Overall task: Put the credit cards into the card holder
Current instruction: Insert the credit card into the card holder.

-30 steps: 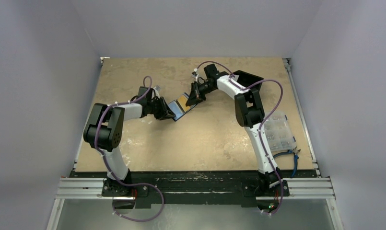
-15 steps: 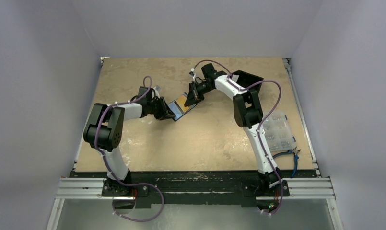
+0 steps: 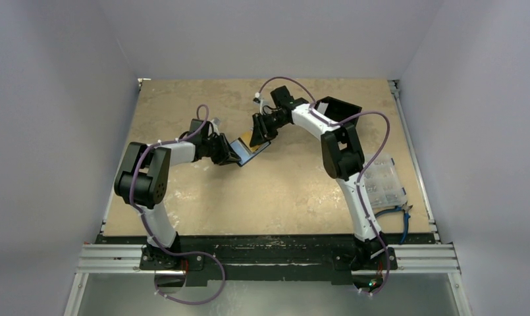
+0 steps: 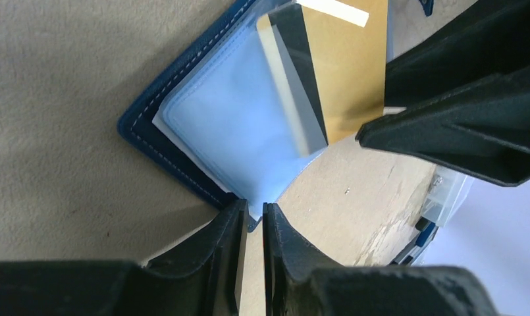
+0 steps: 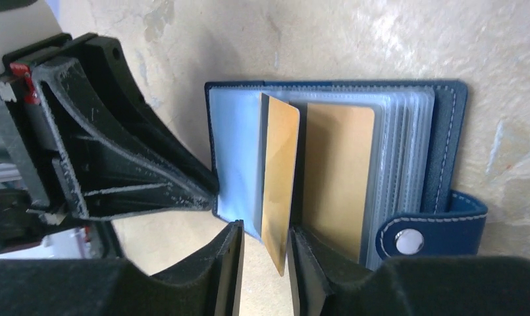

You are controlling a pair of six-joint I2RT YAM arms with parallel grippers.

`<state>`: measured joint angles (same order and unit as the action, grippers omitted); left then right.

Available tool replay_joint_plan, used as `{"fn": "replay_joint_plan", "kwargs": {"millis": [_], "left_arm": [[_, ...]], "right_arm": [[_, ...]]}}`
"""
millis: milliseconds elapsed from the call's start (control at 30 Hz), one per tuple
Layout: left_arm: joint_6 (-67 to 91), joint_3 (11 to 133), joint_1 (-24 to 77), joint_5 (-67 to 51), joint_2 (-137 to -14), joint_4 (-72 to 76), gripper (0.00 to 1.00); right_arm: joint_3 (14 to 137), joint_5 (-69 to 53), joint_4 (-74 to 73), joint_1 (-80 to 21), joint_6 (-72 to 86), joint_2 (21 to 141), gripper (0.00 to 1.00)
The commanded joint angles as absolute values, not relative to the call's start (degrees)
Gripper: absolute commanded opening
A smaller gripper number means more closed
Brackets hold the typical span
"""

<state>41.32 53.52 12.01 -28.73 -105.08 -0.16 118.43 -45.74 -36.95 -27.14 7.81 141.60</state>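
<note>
The navy card holder (image 5: 448,141) lies open on the table, its pale blue sleeves (image 4: 229,118) fanned. My left gripper (image 4: 254,209) is shut on the near corner of a sleeve and holds it lifted. A gold credit card (image 5: 280,171) stands on edge, partly inside a sleeve. It sits between the parted fingers of my right gripper (image 5: 265,240), with a gap on its left side. A second gold card (image 5: 338,178) lies flat in a sleeve beside it. In the top view both grippers meet at the holder (image 3: 245,151) in mid-table.
A black open-sided box (image 3: 341,108) stands behind the right arm. A clear compartment box (image 3: 380,181) and blue-handled pliers (image 3: 400,214) lie at the right edge. The holder's snap strap (image 5: 433,230) sticks out at the end away from my left gripper.
My right gripper's jaws have parted from the gold card, which stays standing in the sleeve. The right wrist has shifted slightly left. The left gripper has not moved.
</note>
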Motion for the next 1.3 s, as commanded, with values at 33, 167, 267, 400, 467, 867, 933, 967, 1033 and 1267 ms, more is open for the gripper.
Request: {"fn": "replay_joint_plan", "kwargs": {"millis": [33, 167, 267, 400, 467, 867, 933, 967, 1033, 1267], "left_arm": [[39.1, 52.9, 11.5, -26.4, -101.4, -6.0, 0.20], [39.1, 52.6, 10.4, -26.7, -100.4, -6.2, 0.20], [38.5, 53.1, 9.6, -27.1, -100.5, -6.9, 0.20], [38.5, 53.3, 9.1, -27.3, -100.3, -6.9, 0.20], [38.9, 53.6, 9.1, -28.1, -100.4, -6.7, 0.20], [41.3, 56.5, 9.1, -33.5, -99.1, -4.8, 0.20], [42.6, 56.6, 9.1, -34.3, -99.3, -3.4, 0.20], [43.4, 56.7, 9.1, -34.8, -99.6, -2.5, 0.20], [45.0, 57.2, 9.1, -35.3, -100.6, -1.0, 0.19], [46.4, 58.9, 9.1, -31.7, -105.5, 0.7, 0.11]], "right_arm": [[117.5, -32.5, -31.5, -29.6, 3.1, 138.3, 0.39], [119.9, -26.4, -32.7, -30.8, 0.7, 139.0, 0.45], [125.1, -24.5, -37.9, -30.8, 0.3, 142.2, 0.46], [122.0, -25.5, -35.9, -30.7, 1.2, 140.6, 0.46], [121.6, -26.7, -36.0, -30.3, 2.7, 140.6, 0.41], [121.3, -36.7, -37.4, -27.0, 9.6, 142.9, 0.19], [121.5, -37.4, -37.9, -26.8, 9.4, 143.2, 0.16], [121.8, -37.7, -38.2, -26.9, 9.2, 143.5, 0.13], [123.1, -39.3, -39.2, -26.8, 8.6, 144.6, 0.06], [128.0, -39.5, -44.0, -26.8, 7.1, 147.7, 0.00]]}}
